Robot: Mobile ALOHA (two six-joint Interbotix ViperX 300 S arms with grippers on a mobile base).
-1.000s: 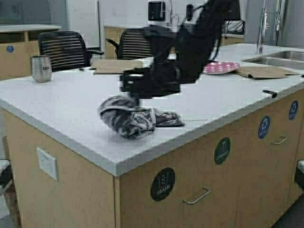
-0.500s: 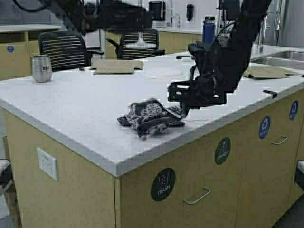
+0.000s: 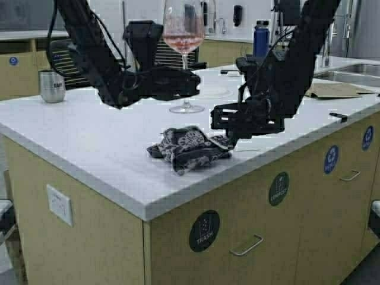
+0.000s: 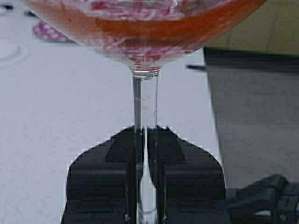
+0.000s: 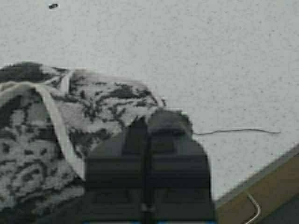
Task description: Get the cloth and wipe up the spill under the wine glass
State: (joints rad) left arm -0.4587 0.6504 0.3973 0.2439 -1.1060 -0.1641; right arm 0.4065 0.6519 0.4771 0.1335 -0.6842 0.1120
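office kitchen | sink (image 3: 350,74) | trash/compost-labelled island (image 3: 89,142) | mesh chairs (image 3: 71,56)

wine glass (image 4: 142,56) rim, foot cut off; cloth (image 5: 56,135) partly behind right tool (image 5: 147,140).

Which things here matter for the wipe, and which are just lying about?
Job:
wine glass, stem clamped in left gripper
cloth, bunched near the counter edge, right gripper at its edge

Lying about:
steel tumbler
blue bottle
brown papers
sink
chairs
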